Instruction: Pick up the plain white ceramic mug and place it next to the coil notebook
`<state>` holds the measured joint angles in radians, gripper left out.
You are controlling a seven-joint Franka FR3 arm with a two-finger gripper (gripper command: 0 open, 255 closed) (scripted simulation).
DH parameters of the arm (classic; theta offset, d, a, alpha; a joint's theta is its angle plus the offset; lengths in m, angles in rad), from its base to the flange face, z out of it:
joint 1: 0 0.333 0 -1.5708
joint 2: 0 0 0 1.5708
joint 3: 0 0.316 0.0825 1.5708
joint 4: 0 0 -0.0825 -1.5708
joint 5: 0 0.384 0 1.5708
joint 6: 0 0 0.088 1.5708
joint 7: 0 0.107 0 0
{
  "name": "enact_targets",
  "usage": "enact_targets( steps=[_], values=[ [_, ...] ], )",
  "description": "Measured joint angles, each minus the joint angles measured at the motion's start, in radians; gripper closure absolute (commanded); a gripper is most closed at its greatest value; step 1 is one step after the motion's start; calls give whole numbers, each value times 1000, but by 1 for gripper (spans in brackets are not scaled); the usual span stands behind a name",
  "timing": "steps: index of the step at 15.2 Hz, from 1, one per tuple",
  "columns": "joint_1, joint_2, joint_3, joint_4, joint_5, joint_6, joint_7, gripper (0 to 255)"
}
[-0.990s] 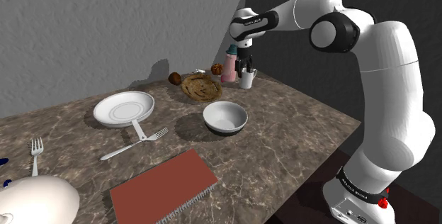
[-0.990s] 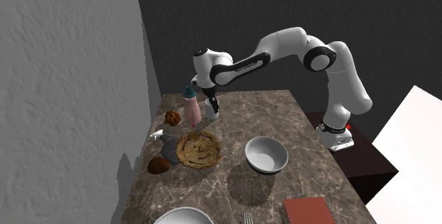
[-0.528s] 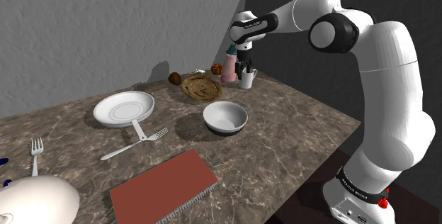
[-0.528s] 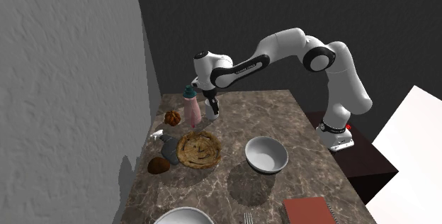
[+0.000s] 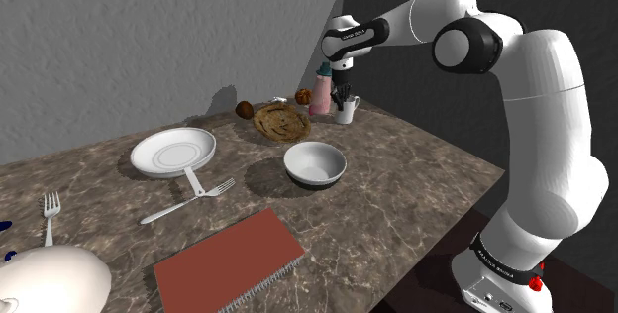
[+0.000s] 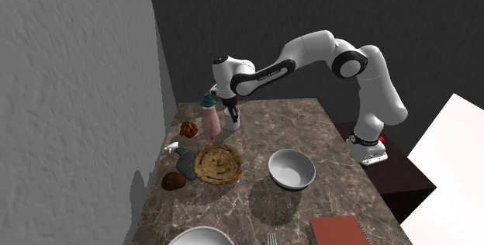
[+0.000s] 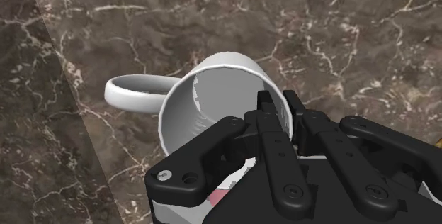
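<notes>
The white mug (image 5: 346, 113) stands upright at the far end of the marble counter, beside a pink bottle (image 5: 320, 91). My gripper (image 5: 344, 97) reaches down from above and is shut on the mug's rim. In the wrist view the mug (image 7: 205, 95) shows its open mouth and its handle, and my gripper (image 7: 281, 109) clasps the wall opposite the handle, one finger inside and one outside. The second exterior view has the gripper (image 6: 231, 113) on the mug (image 6: 233, 122). The coil notebook (image 5: 228, 260), with a red-brown cover, lies flat near the counter's front edge.
A white bowl (image 5: 315, 163) sits mid-counter between mug and notebook. A round flat bread (image 5: 280, 120), a white pan (image 5: 173, 151) and a fork (image 5: 188, 202) lie toward the shoulder view's left. A grey wall rises behind the bottle. A white rounded object (image 5: 50, 279) sits lower left.
The fingers stood open around the mug's rim and have now closed on it. The hand dropped slightly; the mug has not visibly moved.
</notes>
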<state>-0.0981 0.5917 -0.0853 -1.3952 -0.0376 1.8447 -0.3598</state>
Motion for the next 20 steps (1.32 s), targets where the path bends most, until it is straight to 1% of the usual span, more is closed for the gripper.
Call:
enact_targets(
  steps=[6,13,20],
  values=[
    [1,1,0,5,0,-5,2,255],
    [1,-21,-1,51,-1,-80,-3,255],
    [1,-30,-1,131,-1,-168,-8,255]
  ],
)
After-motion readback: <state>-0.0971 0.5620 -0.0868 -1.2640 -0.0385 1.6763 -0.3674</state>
